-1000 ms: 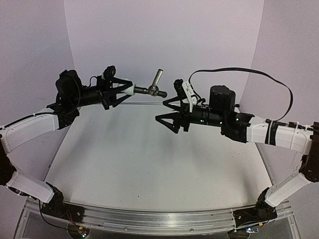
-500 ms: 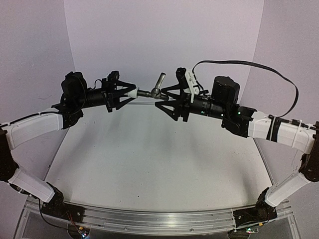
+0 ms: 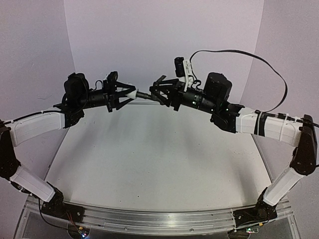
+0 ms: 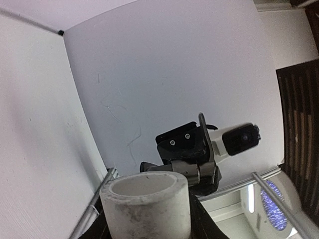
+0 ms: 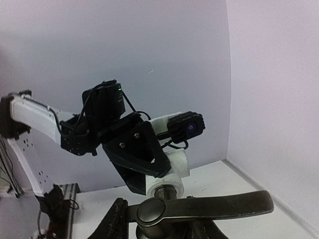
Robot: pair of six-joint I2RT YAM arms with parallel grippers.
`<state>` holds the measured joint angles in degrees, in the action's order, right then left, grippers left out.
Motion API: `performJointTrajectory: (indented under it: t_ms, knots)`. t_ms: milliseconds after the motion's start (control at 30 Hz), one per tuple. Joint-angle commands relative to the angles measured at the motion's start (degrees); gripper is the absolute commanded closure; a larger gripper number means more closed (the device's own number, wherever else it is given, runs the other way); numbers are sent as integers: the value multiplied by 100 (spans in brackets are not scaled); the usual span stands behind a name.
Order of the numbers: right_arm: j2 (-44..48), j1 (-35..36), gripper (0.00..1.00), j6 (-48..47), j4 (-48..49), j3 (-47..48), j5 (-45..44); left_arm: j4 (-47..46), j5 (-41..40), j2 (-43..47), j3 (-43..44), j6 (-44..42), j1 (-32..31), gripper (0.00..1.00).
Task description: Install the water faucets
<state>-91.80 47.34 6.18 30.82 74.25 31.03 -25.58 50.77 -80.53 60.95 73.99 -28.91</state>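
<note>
Two pincers sit nose to nose above the table (image 3: 149, 164), at 12 o'clock in top view. My L pincer (image 3: 123, 94) clamps the white fitting (image 3: 131, 92), axis level so the tap (image 3: 145, 94) sticks out at 3 o'clock. My R pincer (image 3: 157, 93) straddles the tap's lever end, prob. to twist it in. Gripped or not, can't tell.

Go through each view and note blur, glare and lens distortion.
Top external: even, soft light, faint shadows, the near rail bowed by the lens. Left wrist: the white fitting looms soft-edged, with a bright patch at lower right. Right wrist: the tap lever is close and slightly soft.
</note>
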Motion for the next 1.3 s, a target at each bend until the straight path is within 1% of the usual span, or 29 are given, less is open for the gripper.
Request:
performJointTrajectory:
  t_ms: [0,67,100,133,167,233,267,300,367,467,500,533,567,600,667,733,767,833,933,1033,1067,1100,1200,1233,1267]
  knots:
    - [-487,-328,100,3022,129,487,165,-662,11,598,194,-2573,-224,100]
    - [-751,-646,100,4454,143,538,520,-747,570,802,38,-4059,-453,100]
    - [-921,-740,100,5185,187,549,709,-749,991,868,-20,-4930,-553,100]
    - [-1102,-864,100,5665,242,573,896,-749,1447,949,-104,-5796,-686,100]
    - [-1251,-958,100,6308,296,585,1033,-749,2061,998,-168,-6324,-790,100]
    - [-1582,-1022,100,7119,497,554,1272,-752,3046,1001,-124,-7131,-852,100]
    - [-1725,-1031,100,7651,659,509,1352,-759,3494,948,-25,-7272,-860,100]
    - [-1862,-1033,100,8045,885,443,1417,-761,3764,846,129,-7333,-862,100]
    - [-2194,-1034,100,8888,1610,332,1513,-760,4013,669,347,-7340,-839,100]
    - [-2579,-1033,100,9678,2557,303,1659,-762,3856,567,387,-7257,-702,100]
    - [-2650,-1034,99,9758,2731,294,1703,-758,3663,598,324,-7175,-664,100]
    - [-2686,-1040,94,9753,2840,279,1759,-754,3350,657,236,-7061,-633,100]
    - [-2693,-1052,81,9645,3051,223,1807,-755,2889,749,149,-6906,-617,100]
    - [-2682,-1068,71,9413,3295,112,1859,-751,2456,903,-1,-6710,-599,100]
    - [-2562,-1086,48,8936,3598,-210,1980,-737,1480,1166,-203,-6149,-590,100]
    - [-2370,-1106,31,8363,3633,-637,2070,-603,365,1458,-364,-5558,-575,100]
    - [-2296,-1127,25,8113,3636,-855,2130,-519,-22,1592,-429,-5304,-563,100]
    - [-2203,-1186,22,7693,3672,-1243,2269,-321,-503,1817,-526,-4753,-537,100]
    - [-1938,-1226,20,7099,3755,-1766,2303,9,-804,1958,-473,-3960,-513,100]
    - [-1496,-1244,19,6141,3677,-2140,2170,272,-1042,1886,-353,-3188,-468,100]
    - [-1304,-1244,19,5802,3444,-2184,2120,358,-1094,1823,-295,-2839,-455,100]
    - [-1076,-1245,18,5265,3027,-2179,2054,526,-1068,1723,-215,-2555,-417,100]
    - [-359,-1118,17,3316,1312,-1933,1588,709,-659,1323,45,-1683,-291,100]
    - [-131,-1021,17,2653,643,-1814,1385,721,-473,1201,117,-1454,-256,100]
    - [63,-913,16,1985,198,-1692,1151,721,-359,1093,174,-1281,-244,100]
